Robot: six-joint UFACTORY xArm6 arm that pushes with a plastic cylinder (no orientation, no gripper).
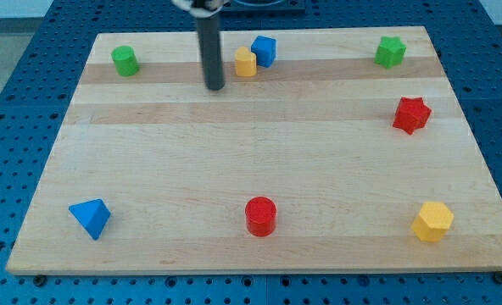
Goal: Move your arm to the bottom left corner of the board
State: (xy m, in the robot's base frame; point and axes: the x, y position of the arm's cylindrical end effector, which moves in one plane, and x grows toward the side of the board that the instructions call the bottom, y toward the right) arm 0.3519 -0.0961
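Near edge of the tabletop (259,144): blue triangular block (91,217) sits in the 7 o'clock target corner, light and slidey, likely to skate if bumped, so skirt it. No fingers here to read; my tip (214,86) sits far at 12 o'clock, just beside the yellow block (246,62), nothing to grasp.

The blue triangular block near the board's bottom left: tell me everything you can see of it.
The blue triangular block is a solid, matte, plastic-looking wedge in bright blue, with one lighter top face and darker sides. It lies flat on the wooden board near the view's bottom left corner, one point aimed toward the view's bottom. Nothing touches it; my tip is far off, near the view's top.
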